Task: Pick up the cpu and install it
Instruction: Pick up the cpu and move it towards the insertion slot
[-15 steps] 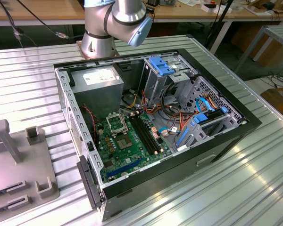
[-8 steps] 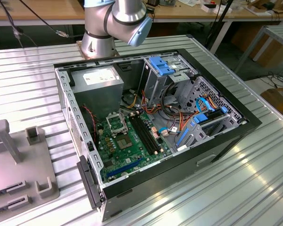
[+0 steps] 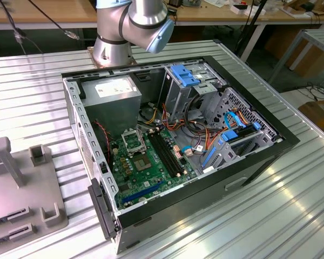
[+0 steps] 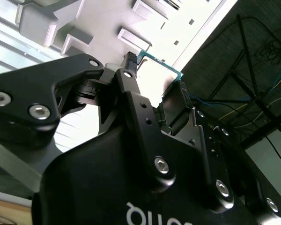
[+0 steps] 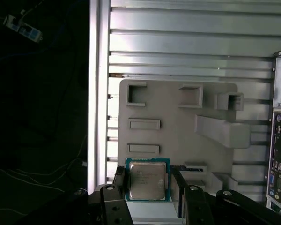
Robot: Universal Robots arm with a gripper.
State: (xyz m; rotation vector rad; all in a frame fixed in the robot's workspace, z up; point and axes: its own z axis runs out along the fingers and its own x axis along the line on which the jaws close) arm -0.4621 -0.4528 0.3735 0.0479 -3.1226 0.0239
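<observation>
Lying open on the ribbed desk [image 3: 259,216], a computer case [image 3: 243,181] has a grey tray [image 3: 21,189] at the exterior view's left. In the second wrist view, the pincer [image 4: 157,75] clamps the cpu [image 4: 154,77]. In the first wrist view, the cpu [image 5: 147,179] sits over the tray [image 5: 178,126].

- cpu [image 4: 155,79]: partly hidden behind fingers of hand [image 4: 156,72], second wrist view.
- hand: body cut by picture edge, first wrist view.
- arm [image 3: 132,29]: upper part cut off, exterior view.
</observation>
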